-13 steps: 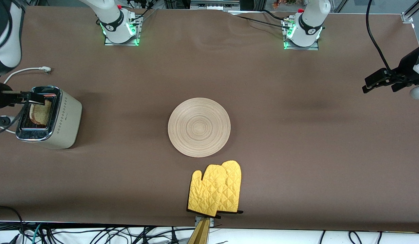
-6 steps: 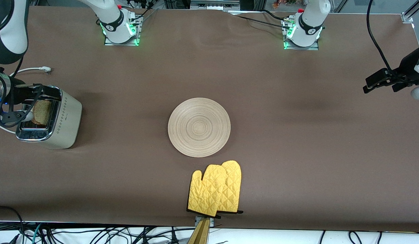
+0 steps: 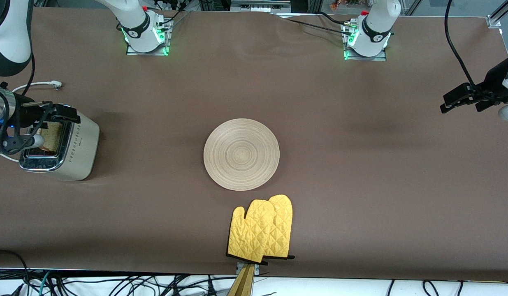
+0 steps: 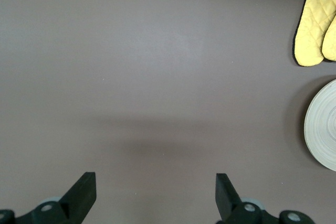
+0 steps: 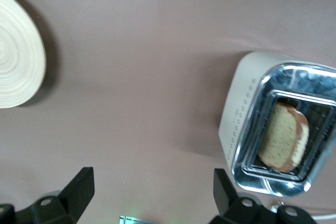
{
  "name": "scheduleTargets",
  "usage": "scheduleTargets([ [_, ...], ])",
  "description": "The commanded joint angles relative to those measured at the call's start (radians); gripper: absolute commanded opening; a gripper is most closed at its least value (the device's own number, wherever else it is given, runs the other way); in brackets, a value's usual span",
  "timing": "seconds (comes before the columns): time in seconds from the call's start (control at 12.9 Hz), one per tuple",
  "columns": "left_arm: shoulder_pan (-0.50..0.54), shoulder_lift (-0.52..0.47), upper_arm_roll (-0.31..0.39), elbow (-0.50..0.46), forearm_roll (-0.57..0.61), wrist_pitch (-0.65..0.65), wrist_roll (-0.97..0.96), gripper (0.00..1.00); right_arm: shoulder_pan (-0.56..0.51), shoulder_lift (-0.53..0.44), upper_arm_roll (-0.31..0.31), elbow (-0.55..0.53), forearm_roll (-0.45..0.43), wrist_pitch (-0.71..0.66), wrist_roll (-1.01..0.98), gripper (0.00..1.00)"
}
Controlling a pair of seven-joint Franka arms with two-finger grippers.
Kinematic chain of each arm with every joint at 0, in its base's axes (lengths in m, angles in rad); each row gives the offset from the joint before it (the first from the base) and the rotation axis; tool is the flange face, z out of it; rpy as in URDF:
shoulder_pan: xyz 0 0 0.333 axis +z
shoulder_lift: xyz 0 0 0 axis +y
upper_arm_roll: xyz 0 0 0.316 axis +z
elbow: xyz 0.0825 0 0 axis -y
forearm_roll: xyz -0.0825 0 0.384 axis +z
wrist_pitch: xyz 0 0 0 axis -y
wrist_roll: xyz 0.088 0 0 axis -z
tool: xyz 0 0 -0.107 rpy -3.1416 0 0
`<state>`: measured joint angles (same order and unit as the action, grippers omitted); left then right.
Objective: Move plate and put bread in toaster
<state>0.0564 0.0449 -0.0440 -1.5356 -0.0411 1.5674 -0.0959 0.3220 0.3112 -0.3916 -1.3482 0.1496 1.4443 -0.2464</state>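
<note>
The cream toaster (image 3: 83,144) stands at the right arm's end of the table. The bread (image 3: 50,133) sits in one of its slots, leaning; the right wrist view shows the bread (image 5: 283,136) inside the chrome-topped toaster (image 5: 239,124). My right gripper (image 3: 56,117) hangs over the toaster, open and empty (image 5: 152,190). The round wooden plate (image 3: 241,154) lies at the table's middle, and its edge shows in both wrist views (image 5: 16,56) (image 4: 323,129). My left gripper (image 3: 459,100) waits over the left arm's end of the table, open and empty (image 4: 156,192).
A pair of yellow oven mitts (image 3: 262,230) lies nearer to the front camera than the plate, at the table's edge; it also shows in the left wrist view (image 4: 312,24). The toaster's white cord (image 3: 35,85) trails toward the robots' bases.
My right gripper has shifted a little sideways over the toaster, still open. The bread still sits in the toaster as before. The left arm has not moved.
</note>
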Motion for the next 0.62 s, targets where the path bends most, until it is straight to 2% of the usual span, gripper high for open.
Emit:
scheduleTargets([
  [0.0, 0.01, 0.01, -0.007, 0.028, -0.003, -0.006, -0.007, 1.0, -0.176, -0.076, 0.18, 0.003, -0.06, 0.028, 0.013, 1.0],
  [0.08, 0.01, 0.01, -0.007, 0.028, -0.003, -0.006, -0.007, 1.0, -0.208, -0.09, 0.189, -0.003, -0.062, 0.053, 0.01, 1.0],
  [0.31, 0.011, 0.01, -0.007, 0.028, -0.003, -0.006, -0.007, 1.0, -0.31, -0.187, 0.285, -0.066, -0.074, 0.062, 0.013, 1.0],
  [0.54, 0.01, 0.01, 0.0, 0.029, -0.002, -0.006, -0.007, 1.0, -0.324, -0.21, 0.333, -0.071, -0.18, 0.071, 0.015, 1.0],
])
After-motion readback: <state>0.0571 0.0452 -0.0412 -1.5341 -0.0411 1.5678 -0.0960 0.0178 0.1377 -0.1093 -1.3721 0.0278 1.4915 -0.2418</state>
